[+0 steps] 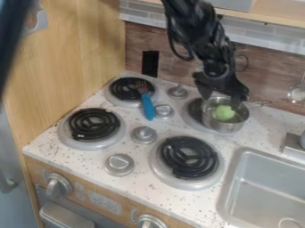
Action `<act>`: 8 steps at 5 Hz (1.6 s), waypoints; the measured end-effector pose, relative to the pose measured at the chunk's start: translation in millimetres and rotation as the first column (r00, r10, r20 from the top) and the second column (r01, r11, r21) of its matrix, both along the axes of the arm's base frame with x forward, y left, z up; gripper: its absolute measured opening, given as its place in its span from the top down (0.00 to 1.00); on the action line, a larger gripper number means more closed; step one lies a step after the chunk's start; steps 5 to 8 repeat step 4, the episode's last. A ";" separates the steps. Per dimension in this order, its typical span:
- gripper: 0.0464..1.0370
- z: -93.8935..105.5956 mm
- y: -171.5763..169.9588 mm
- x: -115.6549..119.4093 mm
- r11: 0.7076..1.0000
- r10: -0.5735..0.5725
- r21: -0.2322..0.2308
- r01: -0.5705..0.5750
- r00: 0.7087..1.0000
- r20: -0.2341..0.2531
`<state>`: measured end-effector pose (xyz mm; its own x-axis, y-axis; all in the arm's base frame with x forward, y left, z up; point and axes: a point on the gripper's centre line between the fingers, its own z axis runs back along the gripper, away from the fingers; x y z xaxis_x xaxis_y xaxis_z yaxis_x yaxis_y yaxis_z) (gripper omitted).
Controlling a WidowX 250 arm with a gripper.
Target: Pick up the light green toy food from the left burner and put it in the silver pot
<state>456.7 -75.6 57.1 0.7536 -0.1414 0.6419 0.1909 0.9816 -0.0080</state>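
The black gripper (223,95) hangs over the back rim of a small metal pot, its fingers spread apart and pointing down. The pot (224,126) stands on the back right burner, partly covering its black coil (195,109). Inside the pot lies a light green rounded object (224,113), below the gripper. A fork with a blue handle (147,106) lies from the back left burner (126,88) toward a knob. Whether the gripper touches the pot's rim, I cannot tell.
Two more coil burners are at the front left (93,124) and front right (189,156), with silver knobs (143,134) between them. A sink (238,187) is at the lower right, with a metal faucet base (293,144). A wooden wall (77,58) rises at the left.
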 end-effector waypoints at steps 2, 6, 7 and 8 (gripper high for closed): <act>0.04 13.2 42.8 -69.1 0.994 0.106 0.024 -0.103 0.966 -0.237; 0.04 2.0 56.6 -120.3 0.993 0.117 0.079 -0.088 0.835 -0.538; 0.04 2.0 56.6 -120.3 0.993 0.117 0.079 -0.088 0.835 -0.538; 0.04 2.0 56.6 -120.3 0.993 0.117 0.079 -0.088 0.835 -0.538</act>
